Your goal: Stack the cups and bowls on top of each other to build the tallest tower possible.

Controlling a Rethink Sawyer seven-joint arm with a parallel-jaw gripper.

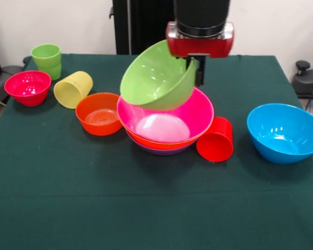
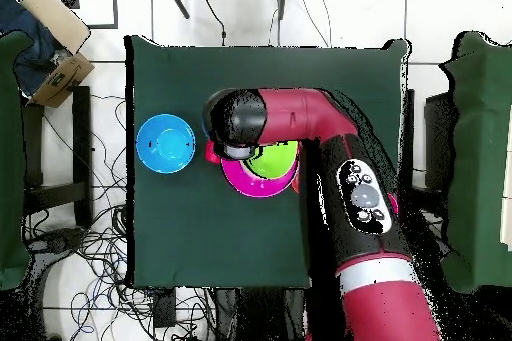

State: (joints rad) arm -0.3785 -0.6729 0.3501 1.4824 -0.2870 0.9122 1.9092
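We see the lime bowl (image 1: 157,78) tipped steeply on its side, its mouth facing toward the front camera and somewhat upward, held in the air above the pink bowl (image 1: 195,115) at the top of the tower (image 1: 164,141). It is glossy and smooth. The gripper (image 1: 197,70) sits at the lime bowl's far rim, closed on it as far as we can tell. Orange and purple rims show beneath the pink. The tower stands mid-table (image 1: 146,208).

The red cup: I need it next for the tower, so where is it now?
In the front view, the red cup lies on its side on the table, right of the pink bowl and touching it, with the blue bowl farther right.
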